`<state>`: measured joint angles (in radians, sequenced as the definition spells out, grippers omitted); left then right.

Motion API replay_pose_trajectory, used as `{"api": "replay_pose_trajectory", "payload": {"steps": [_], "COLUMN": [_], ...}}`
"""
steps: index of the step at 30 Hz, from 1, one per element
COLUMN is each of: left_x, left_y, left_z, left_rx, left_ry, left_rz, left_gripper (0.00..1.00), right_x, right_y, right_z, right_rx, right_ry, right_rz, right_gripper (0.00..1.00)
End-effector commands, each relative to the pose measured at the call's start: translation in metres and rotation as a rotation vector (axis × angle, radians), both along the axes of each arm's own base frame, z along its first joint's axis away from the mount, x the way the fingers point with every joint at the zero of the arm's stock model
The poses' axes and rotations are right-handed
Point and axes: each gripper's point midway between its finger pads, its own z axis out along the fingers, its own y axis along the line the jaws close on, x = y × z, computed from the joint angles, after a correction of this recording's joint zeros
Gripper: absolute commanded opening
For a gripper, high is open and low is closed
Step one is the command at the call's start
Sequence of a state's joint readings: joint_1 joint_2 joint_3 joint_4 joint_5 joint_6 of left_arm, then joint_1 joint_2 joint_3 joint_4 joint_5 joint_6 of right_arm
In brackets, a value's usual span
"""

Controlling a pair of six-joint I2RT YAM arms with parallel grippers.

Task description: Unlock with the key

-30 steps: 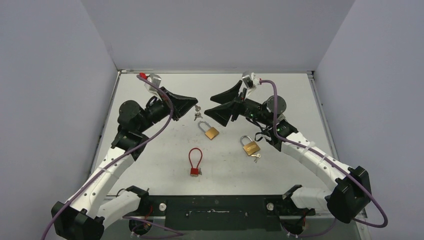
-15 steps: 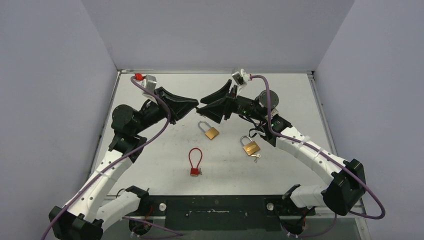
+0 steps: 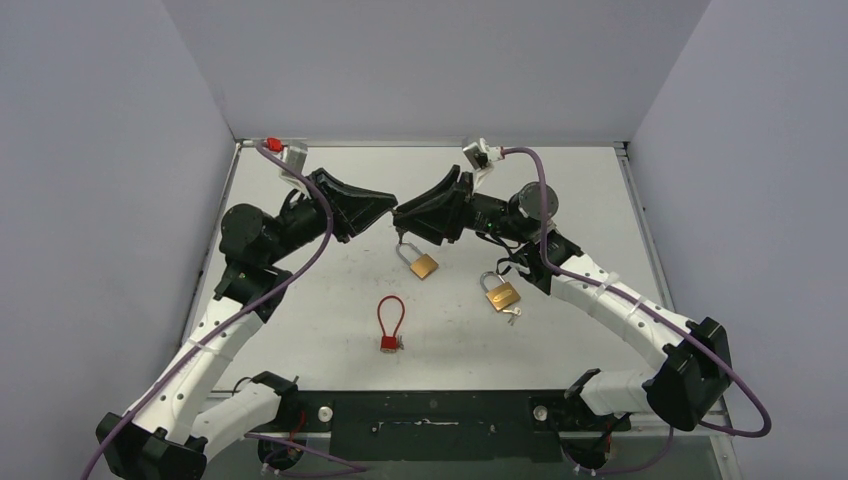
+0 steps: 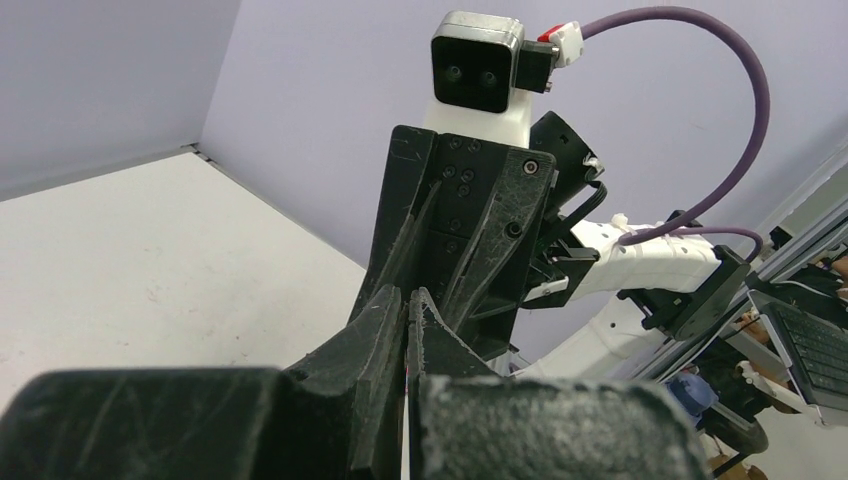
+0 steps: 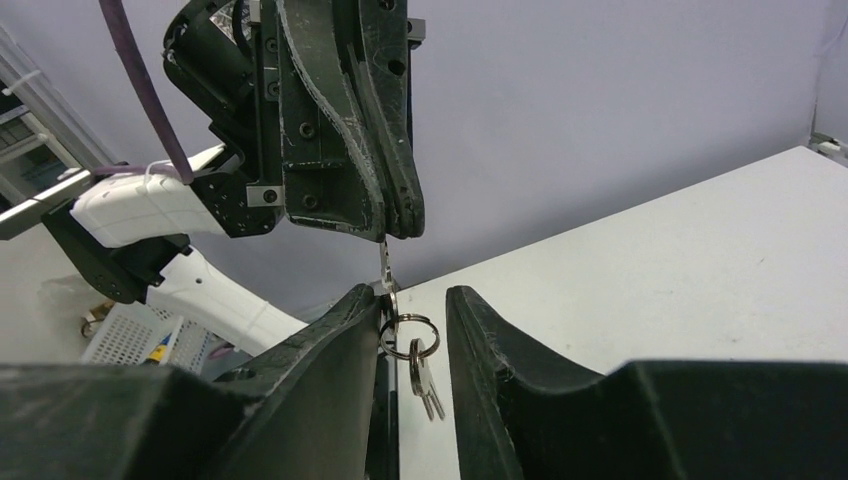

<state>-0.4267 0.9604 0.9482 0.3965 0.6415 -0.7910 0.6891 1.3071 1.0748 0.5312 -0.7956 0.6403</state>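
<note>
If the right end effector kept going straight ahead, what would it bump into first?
Probably the keys hanging from the left end effector; they sit between the right end effector's fingers. The left end effector is just beyond.

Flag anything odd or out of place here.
Nothing spilled or damaged. One oddity: the key bunch hangs in mid-air, pinched by the left hand, with the right hand open around its ring. Both padlocks and the red cable lock lie flat.

Brass-gold centre padlock [image 3: 425, 266] & right padlock [image 3: 503, 296], red cable lock [image 3: 389, 343], silver keys [image 5: 425, 375], off-white table [image 3: 300, 330].
</note>
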Motion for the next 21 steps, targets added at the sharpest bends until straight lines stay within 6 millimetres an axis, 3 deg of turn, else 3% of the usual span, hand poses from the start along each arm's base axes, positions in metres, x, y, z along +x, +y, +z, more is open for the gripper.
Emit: {"api": "replay_pose_trajectory", "payload": {"steps": [1, 4, 6, 10, 15, 21], "left_x": [-0.0107, -0.0097, -0.0095, -0.0095, -0.0103, -0.0102], "left_y": [0.0009, 0.0005, 0.0006, 0.0006, 0.0006, 0.0014], "left_z": [0.0255, 0.0233, 0.0235, 0.0234, 0.0234, 0.0223], "left_rx": [-0.043, -0.04, -0.04, -0.039, -0.039, -0.038], "left_ry": [-0.035, -0.025, -0.024, -0.024, -0.026, -0.025], "left_rz": [-0.025, -0.026, -0.024, -0.024, -0.027, -0.02], "left_gripper": [0.0, 0.0, 0.0, 0.0, 0.0, 0.0], "right_x": [-0.0109, -0.0097, -0.009, -0.0079, -0.0078, -0.0057], "right_y": [-0.0049, -0.0061, -0.0064, -0.0064, -0.0073, -0.0064], "right_z": [0.026, 0.0274, 0.0277, 0.027, 0.0285, 0.0243], "right_rx": [0.091, 0.109, 0.118, 0.124, 0.137, 0.131], "right_ry": [-0.042, -0.028, -0.019, -0.003, -0.002, 0.005], "right_rz": [0.024, 0.015, 0.01, 0.006, 0.007, 0.001], "right_gripper": [0.35, 0.47, 0.46, 0.3, 0.02, 0.0]}}
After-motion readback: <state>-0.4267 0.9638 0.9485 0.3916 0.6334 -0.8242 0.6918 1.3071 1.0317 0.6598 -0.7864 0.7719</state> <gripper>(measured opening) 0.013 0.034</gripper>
